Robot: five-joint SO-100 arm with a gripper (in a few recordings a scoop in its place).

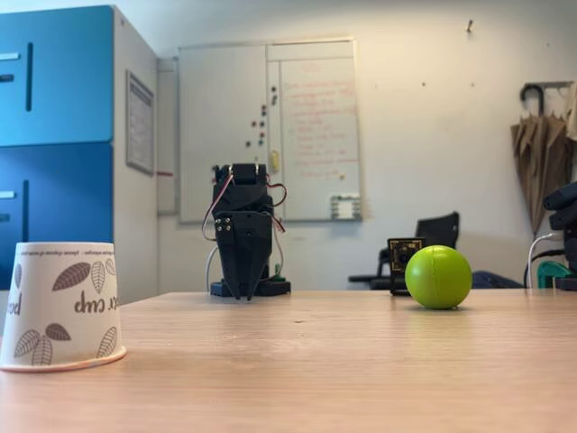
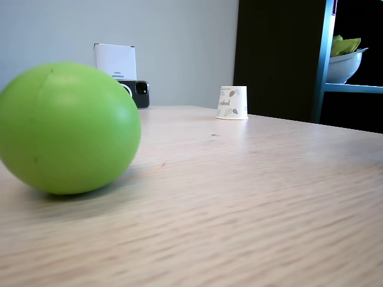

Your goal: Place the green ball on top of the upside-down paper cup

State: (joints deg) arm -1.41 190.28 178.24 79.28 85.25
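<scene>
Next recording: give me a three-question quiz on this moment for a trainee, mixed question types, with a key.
1. True or false: the green ball already sits on the upside-down paper cup.
2. Which way does the cup stand? A) rim down on the table B) rim up C) on its side
3. Fill in: in a fixed view the gripper hangs folded, tips pointing ____, holding nothing.

Key
1. False; the ball rests on the table, apart from the cup.
2. A
3. down
</scene>
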